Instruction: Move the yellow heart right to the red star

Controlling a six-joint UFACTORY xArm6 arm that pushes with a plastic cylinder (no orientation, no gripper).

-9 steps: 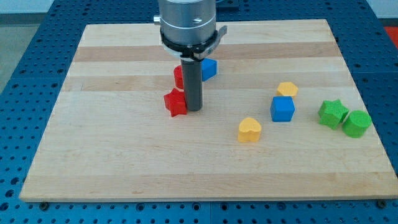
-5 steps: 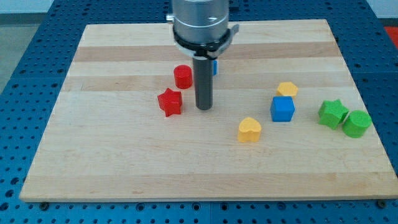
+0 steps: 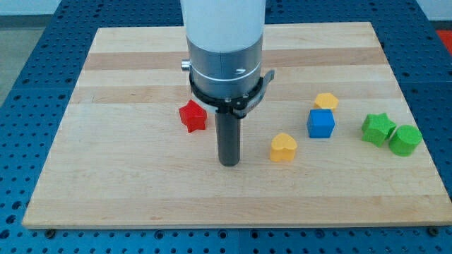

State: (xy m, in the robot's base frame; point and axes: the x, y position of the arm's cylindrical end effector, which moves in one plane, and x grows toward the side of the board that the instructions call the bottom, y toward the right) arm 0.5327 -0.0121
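The yellow heart [image 3: 283, 147] lies right of the board's middle. The red star [image 3: 192, 116] lies to its left and a little higher in the view. My tip [image 3: 229, 163] rests on the board between them, lower than both. It is closer to the heart, a short gap to the heart's left, touching neither block. The arm's wide body hides the board above the tip, so the red cylinder and one blue block seen earlier do not show now.
A blue cube [image 3: 320, 123] and a yellow block [image 3: 326, 101] sit just right of the heart, higher in the view. A green star [image 3: 378, 128] and a green cylinder [image 3: 405, 140] stand near the board's right edge [image 3: 417, 120].
My tip has moved from beside the red star toward the view's bottom and slightly right. The red star shifted a little left early on. The arm now hides the red cylinder and a blue block.
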